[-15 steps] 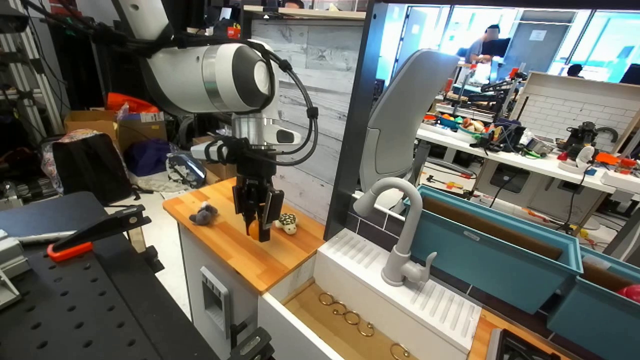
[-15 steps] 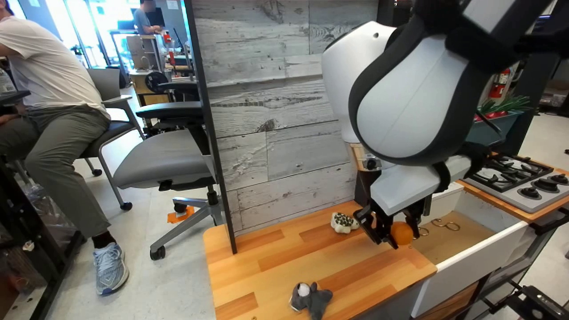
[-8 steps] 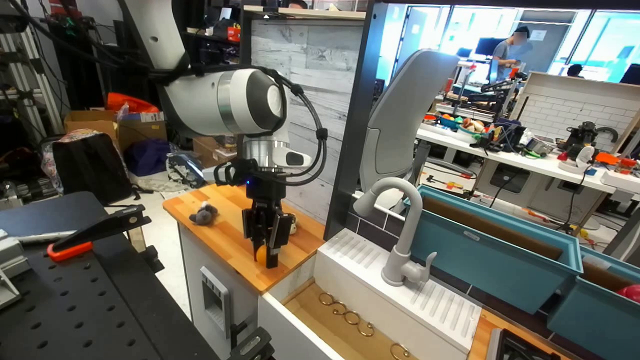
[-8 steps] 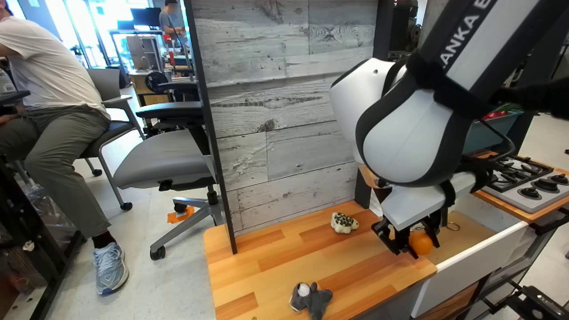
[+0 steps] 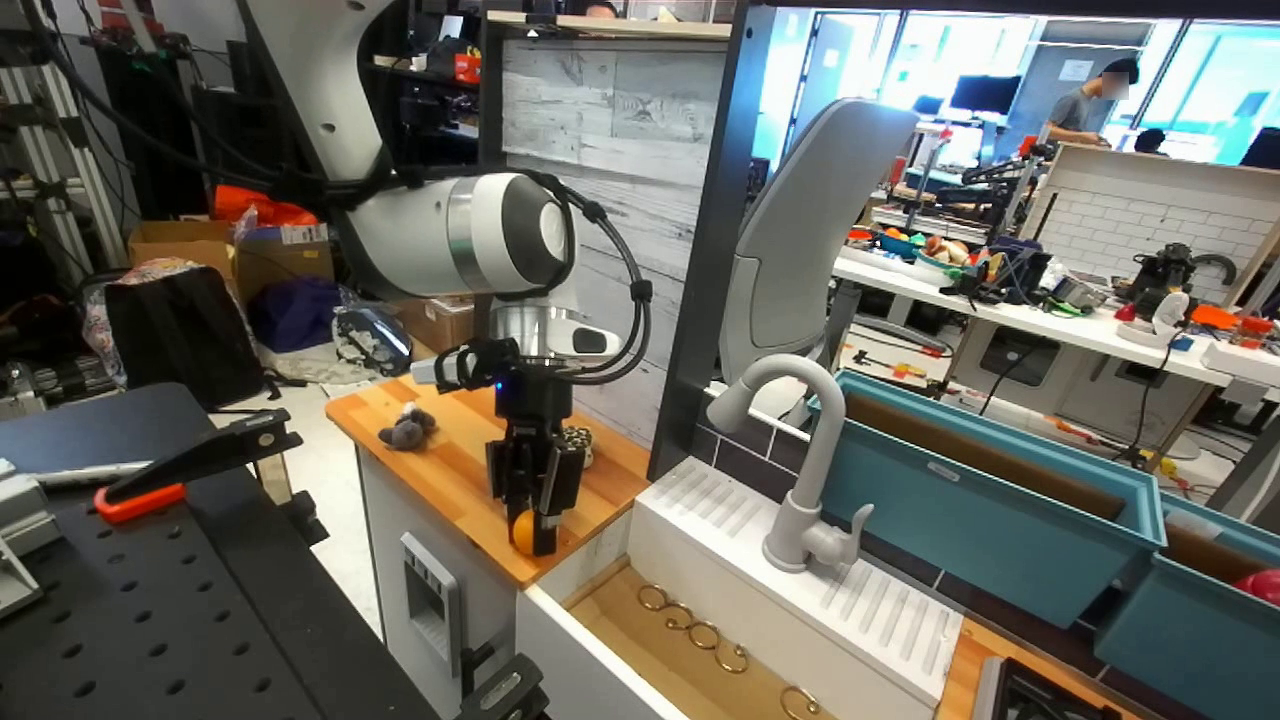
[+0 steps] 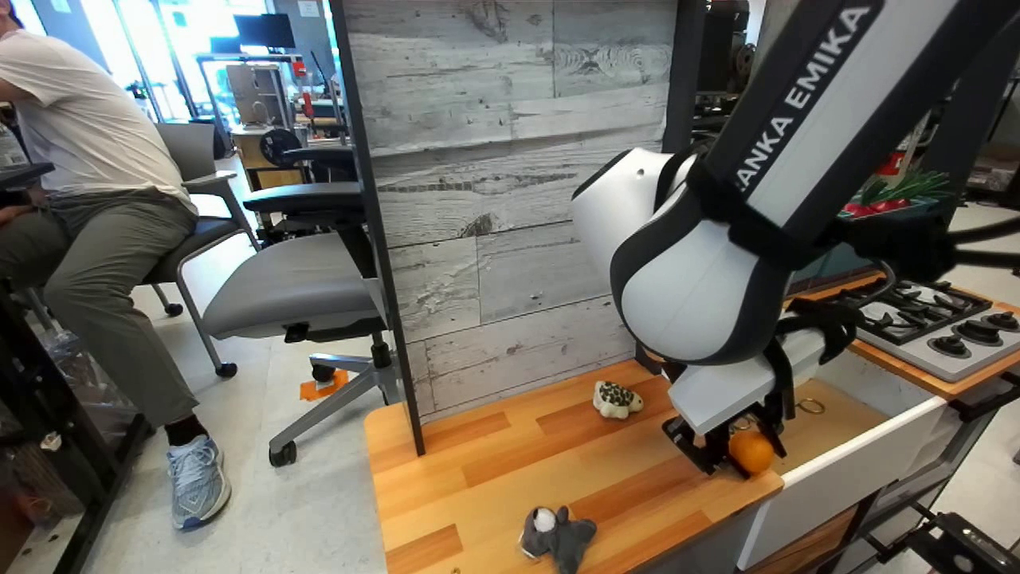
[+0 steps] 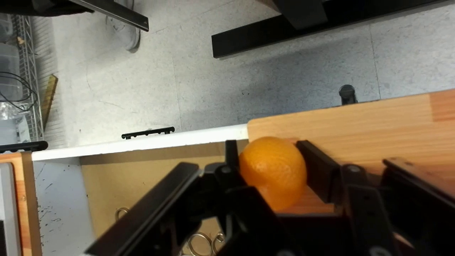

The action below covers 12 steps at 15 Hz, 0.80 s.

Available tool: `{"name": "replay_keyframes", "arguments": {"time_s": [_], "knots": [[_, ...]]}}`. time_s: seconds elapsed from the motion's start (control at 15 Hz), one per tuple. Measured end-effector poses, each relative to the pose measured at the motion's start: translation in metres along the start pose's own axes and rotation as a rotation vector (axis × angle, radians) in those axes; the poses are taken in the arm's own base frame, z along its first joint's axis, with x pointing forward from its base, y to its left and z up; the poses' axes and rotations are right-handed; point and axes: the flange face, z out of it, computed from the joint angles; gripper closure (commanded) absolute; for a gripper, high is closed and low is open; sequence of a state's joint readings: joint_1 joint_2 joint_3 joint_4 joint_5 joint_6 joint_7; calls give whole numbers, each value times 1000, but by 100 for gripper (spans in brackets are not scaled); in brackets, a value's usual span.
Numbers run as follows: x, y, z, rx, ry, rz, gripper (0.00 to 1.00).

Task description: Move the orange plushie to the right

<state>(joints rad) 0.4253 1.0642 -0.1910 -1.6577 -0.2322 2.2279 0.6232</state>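
Note:
The orange plushie [image 5: 523,533] is a small round orange ball with a dimpled skin. It is low over the wooden counter's front corner, beside the open basin, in both exterior views [image 6: 751,452]. In the wrist view the plushie [image 7: 273,170] sits between the two black fingers, which touch it on both sides. My gripper [image 5: 530,545] points down and is shut on it. The gripper also shows in an exterior view [image 6: 763,465] and the wrist view [image 7: 267,144]. Whether the plushie's underside touches the wood cannot be told.
A dark-spotted white turtle plush [image 6: 616,399] lies near the back panel. A grey plush [image 6: 558,538] lies at the counter's other end. The open basin [image 5: 640,640] with metal rings adjoins the counter corner. A grey faucet [image 5: 800,500] and teal bins [image 5: 960,500] stand beyond.
My gripper has carried the orange plushie a little nearer to the corner beside the basin and lowered it. In the last half second it mostly moved down. The two other plushes have not moved.

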Motion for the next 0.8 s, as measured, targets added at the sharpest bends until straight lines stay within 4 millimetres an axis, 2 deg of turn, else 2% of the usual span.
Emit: {"name": "replay_keyframes", "arguments": {"time_s": [0.07, 0.2, 0.8], "knots": [[1, -1, 0, -3, -3, 0, 76], [1, -2, 0, -9, -7, -1, 80], [5, -22, -20, 45, 49, -21, 80]]}}
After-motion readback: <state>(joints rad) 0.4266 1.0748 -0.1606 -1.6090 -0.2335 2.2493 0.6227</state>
